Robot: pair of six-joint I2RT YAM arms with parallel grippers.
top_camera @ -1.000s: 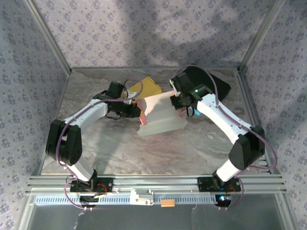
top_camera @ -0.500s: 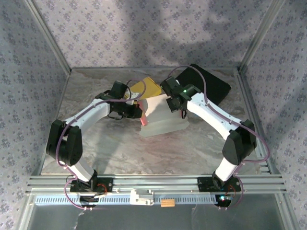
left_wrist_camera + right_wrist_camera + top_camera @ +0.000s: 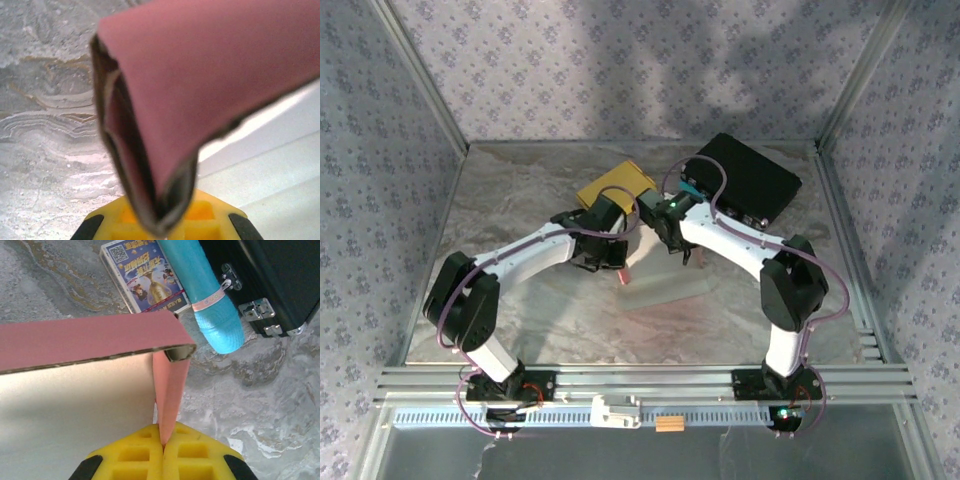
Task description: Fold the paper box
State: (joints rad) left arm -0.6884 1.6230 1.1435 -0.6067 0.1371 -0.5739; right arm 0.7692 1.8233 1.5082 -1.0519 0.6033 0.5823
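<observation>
Paper box (image 3: pixel 90 340) mid-fold, pinched from both sides

It sits mid-table (image 3: pixel 510 200), between the arms. The left hand (image 3: pixel 161 227) is clamped on a doubled-over pink flap, and the right hand (image 3: pixel 163 452) is squeezing a thin side panel right by a corner. I'd call it roughly halfway: the panels are creased and bent, but nothing's a closed box yet and there are flaps left to tuck.
</observation>
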